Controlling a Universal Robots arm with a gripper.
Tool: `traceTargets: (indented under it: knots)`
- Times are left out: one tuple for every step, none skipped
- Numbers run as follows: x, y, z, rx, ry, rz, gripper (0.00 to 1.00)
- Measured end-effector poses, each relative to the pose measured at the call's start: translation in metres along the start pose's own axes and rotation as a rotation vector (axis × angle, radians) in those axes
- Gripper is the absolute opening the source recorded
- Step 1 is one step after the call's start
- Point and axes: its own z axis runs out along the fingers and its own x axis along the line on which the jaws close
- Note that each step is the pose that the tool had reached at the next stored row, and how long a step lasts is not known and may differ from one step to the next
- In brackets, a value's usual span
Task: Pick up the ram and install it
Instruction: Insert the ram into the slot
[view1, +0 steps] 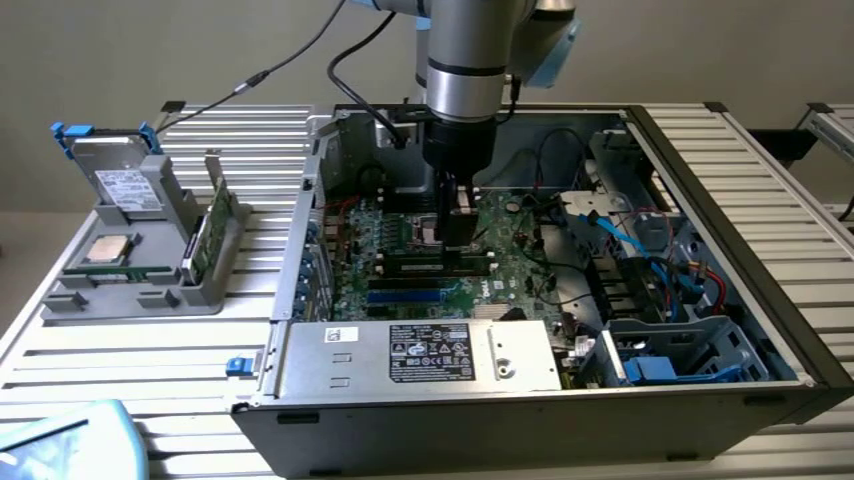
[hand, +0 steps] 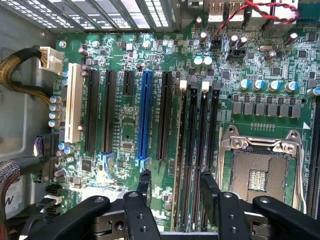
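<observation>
Green ram (hand: 192, 150) on edge in slot, lengthwise between parted jaws

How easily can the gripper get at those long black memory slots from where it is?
Probably easily: the gripper, jaws open, hangs right above the memory slots inside the open case, and no cable or part lies across them.

open fingers (hand: 176, 192), memory slots (hand: 196, 150), one with a ram stick in it

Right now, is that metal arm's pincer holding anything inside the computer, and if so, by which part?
Nothing is held. The open black pincer hangs empty above the long black plastic memory slots on the green motherboard.
</observation>
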Motion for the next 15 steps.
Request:
traceTargets:
  knots:
    - [0.0000, 0.0001, 0.0000, 0.0001, 0.0000, 0.000, 0.52]
    - [0.0000, 0.0001, 0.0000, 0.0001, 0.0000, 0.000, 0.52]
    - [0.0000, 0.0001, 0.0000, 0.0001, 0.0000, 0.000, 0.43]
    - [0.0000, 0.0001, 0.0000, 0.0001, 0.0000, 0.000, 0.43]
    - [0.0000, 0.0001, 0.0000, 0.0001, 0.0000, 0.000, 0.36]
    - [0.0000, 0.0001, 0.0000, 0.0000, 0.0001, 0.000, 0.31]
    - [0.0000, 0.0001, 0.0000, 0.0001, 0.0001, 0.000, 0.31]
    - [0.0000, 0.0001, 0.0000, 0.0000, 0.0001, 0.000, 0.25]
    - [0.0000, 0.0001, 0.0000, 0.0000, 0.0001, 0.000, 0.19]
    - [0.0000, 0.0001, 0.0000, 0.0001, 0.0001, 0.000, 0.19]
    - [0.0000, 0.0001, 0.0000, 0.0000, 0.0001, 0.000, 0.13]
    - [0.0000, 0.0001, 0.0000, 0.0001, 0.0001, 0.000, 0.10]
    - [0.0000, 0.0001, 0.0000, 0.0001, 0.0001, 0.000, 0.10]
    - [0.0000, 0.0001, 0.0000, 0.0000, 0.0001, 0.000, 0.10]
    - [0.0000, 0.0001, 0.0000, 0.0000, 0.0001, 0.000, 0.10]
